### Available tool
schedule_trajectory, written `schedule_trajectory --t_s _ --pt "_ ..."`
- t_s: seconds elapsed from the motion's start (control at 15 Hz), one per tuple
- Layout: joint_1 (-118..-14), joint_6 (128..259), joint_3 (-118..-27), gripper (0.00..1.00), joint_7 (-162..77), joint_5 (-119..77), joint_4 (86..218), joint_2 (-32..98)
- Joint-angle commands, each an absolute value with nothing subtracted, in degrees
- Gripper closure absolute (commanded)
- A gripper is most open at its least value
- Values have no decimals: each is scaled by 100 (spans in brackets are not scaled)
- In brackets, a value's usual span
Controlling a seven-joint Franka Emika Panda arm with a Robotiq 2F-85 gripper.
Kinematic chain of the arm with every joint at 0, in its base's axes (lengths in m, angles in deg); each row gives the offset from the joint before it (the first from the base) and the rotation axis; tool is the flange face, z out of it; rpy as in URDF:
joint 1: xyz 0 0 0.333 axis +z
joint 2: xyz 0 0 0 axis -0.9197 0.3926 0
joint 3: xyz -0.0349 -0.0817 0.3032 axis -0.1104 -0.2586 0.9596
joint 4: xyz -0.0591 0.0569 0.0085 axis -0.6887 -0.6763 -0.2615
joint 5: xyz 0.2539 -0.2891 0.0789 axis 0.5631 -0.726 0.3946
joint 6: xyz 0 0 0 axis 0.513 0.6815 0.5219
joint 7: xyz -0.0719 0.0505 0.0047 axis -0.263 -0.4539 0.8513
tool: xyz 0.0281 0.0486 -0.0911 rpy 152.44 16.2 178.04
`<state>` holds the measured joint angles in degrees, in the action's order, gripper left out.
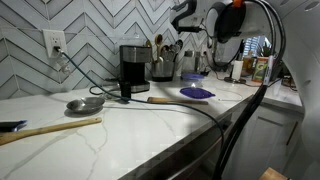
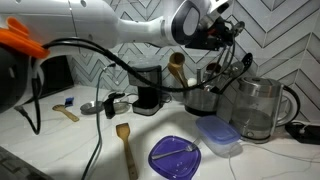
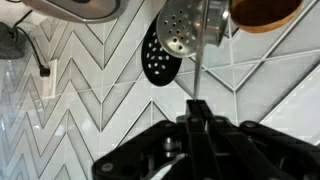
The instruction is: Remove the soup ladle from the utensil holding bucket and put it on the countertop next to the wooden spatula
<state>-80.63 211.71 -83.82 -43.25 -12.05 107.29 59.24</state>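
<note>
White desk (image 1: 150, 135): it is carrying everything, and its marble top is running along the zigzag-tiled wall.
Arm (image 2: 110, 22): it is reaching across the top of an exterior view, and its far end is hanging above the bucket.
Glass kettle (image 2: 258, 108): it is standing just beside the bucket, on the side away from the coffee machine.
Coffee machine (image 1: 133, 68): it is standing against the wall, just beside the bucket.
Bucket (image 2: 204, 100): it is standing upright and is holding several utensils; a wooden spoon (image 2: 176, 62) is sticking out of it.
Purple plate (image 2: 175, 155): it is lying near the front edge of the desk, with the wooden spatula beside it.
Wooden spatula (image 2: 124, 140): it is lying flat, well apart from the bucket.
Silvery shallow dish (image 1: 85, 103): it is lying on the desk near a long wooden utensil (image 1: 55, 127).
Gripper (image 3: 195, 105): in the wrist view its fingers are pressing together on a thin metal handle.
Soup ladle (image 3: 199, 65): only this thin handle is showing, and it is running from the gripper past a perforated spoon (image 3: 177, 30) and a black slotted spoon (image 3: 157, 57). Its bowl is staying hidden, so I am taking the handle for the ladle's with some doubt.
</note>
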Motion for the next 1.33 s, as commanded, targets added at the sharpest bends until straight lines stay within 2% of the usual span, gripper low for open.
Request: schedule_trajectory --t_s 0.0,0.53,1.0,1.27 --pt "-7573 21514 -9071 99 -4741 -1795 11729 5322" --pt "-5555 21054 -11200 99 -6161 -4132 13693 4264" --pt "-3568 20350 -12331 99 -7204 -6341 15436 3295" --pt "-2698 19574 -12593 99 -7560 -7405 16193 2707"
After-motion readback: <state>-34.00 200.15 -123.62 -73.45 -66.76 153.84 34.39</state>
